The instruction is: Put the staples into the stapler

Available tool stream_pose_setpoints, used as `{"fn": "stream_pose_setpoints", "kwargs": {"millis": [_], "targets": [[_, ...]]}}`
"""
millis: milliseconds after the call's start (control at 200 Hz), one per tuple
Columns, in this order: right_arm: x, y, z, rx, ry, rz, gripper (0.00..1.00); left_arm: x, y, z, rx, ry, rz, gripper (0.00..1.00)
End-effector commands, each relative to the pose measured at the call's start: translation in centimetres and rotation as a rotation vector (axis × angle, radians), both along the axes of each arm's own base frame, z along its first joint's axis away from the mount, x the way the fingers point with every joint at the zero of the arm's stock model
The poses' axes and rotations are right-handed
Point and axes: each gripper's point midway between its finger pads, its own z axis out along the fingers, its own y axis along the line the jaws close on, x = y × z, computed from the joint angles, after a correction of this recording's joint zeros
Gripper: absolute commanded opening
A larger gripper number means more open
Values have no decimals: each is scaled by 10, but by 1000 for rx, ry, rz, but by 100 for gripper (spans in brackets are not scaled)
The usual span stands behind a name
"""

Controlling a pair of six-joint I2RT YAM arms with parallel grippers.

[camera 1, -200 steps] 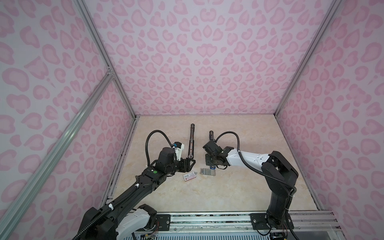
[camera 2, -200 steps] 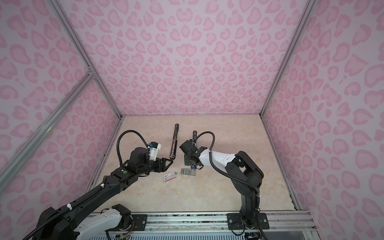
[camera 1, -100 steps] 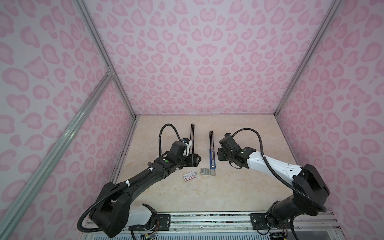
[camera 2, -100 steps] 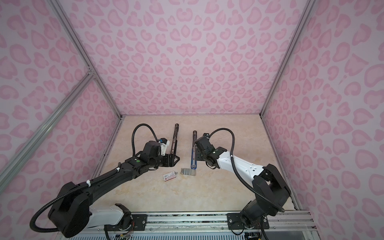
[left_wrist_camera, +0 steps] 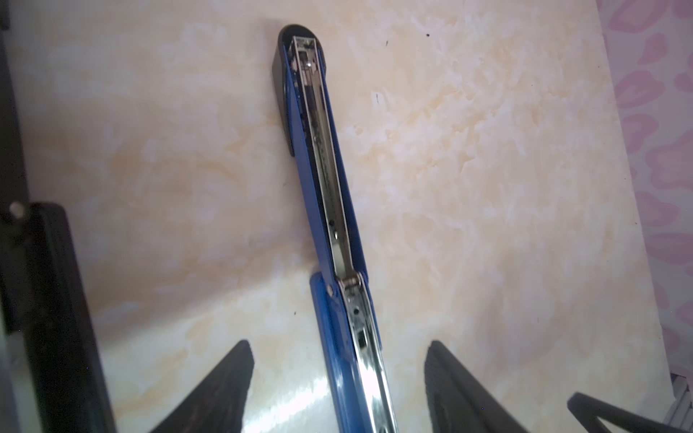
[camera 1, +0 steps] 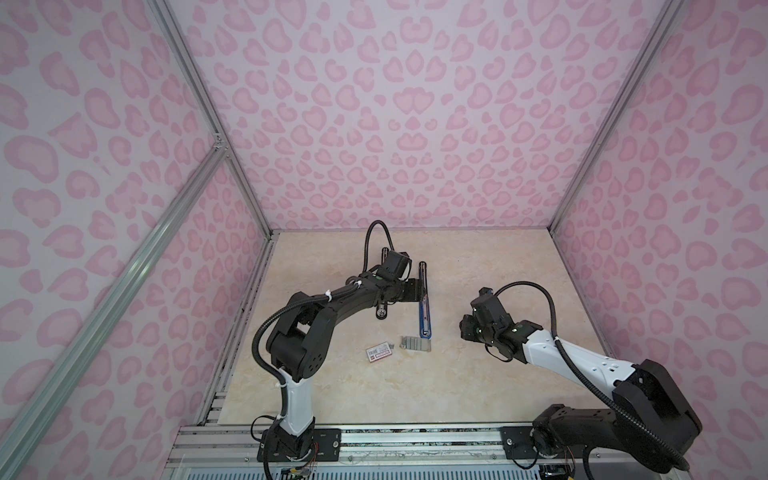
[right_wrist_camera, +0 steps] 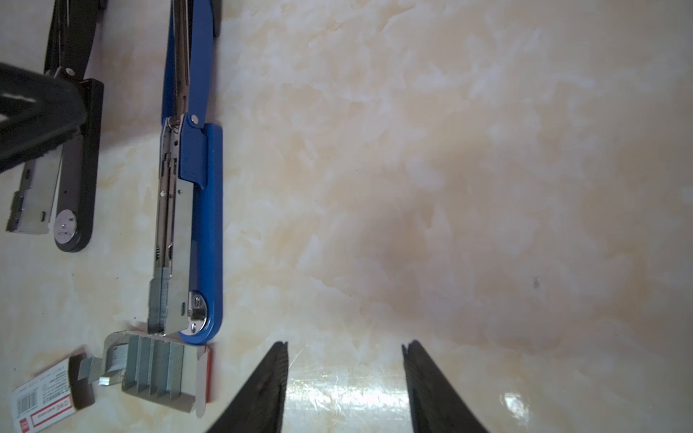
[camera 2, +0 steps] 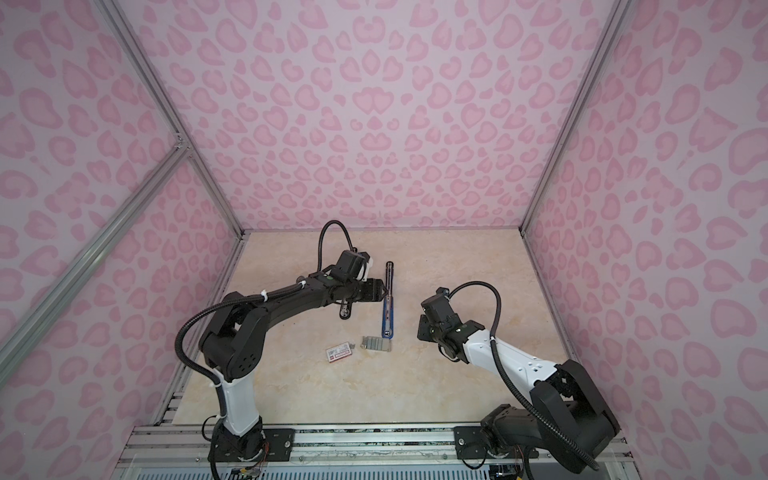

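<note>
Pulling back toward 3 o'clock, the right gripper [right_wrist_camera: 345, 360] hangs apart and empty. The left gripper [left_wrist_camera: 337, 356], jaws wide, has come to straddle the blue stapler [camera 1: 424, 309], likely to steady it. The staples [camera 1: 415, 343] lie at its 6 o'clock; only the right wrist view shows a strip [right_wrist_camera: 159, 300] seemingly on it.

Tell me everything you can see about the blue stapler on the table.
The blue stapler lies swung fully open along the beige table, beside a black stapler. Blue painted arms join at a riveted hinge; a shiny metal magazine channel runs along it, and a black cap tips the far arm. Its near end appears to butt against the tray of staples. The left gripper straddles it, jaws open, without touching.
</note>
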Motion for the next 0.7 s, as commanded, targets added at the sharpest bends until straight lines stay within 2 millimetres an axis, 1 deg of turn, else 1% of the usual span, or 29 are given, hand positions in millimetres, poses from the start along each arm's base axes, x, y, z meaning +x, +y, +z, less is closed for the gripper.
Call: {"fn": "stream_pose_setpoints", "kwargs": {"millis": [0, 150, 250, 315, 440, 565, 695], "targets": [[2, 0, 2, 33, -16, -11, 52, 14, -3, -12, 49, 19, -2, 75], [1, -10, 4, 38, -18, -31, 51, 32, -21, -21, 49, 43, -37, 75], [1, -16, 6, 46, -24, -46, 51, 39, -31, -27, 35, 67, -50, 75], [0, -20, 7, 44, -29, -56, 51, 42, -39, -28, 14, 70, -62, 75], [-2, -27, 5, 47, -27, -76, 51, 43, -56, -30, -18, 84, -100, 74], [-4, -32, 1, 44, -20, -91, 50, 38, -80, -29, -58, 89, -157, 74], [-6, -35, -5, 44, -2, -102, 50, 31, -107, -23, -92, 84, -221, 74]]}}
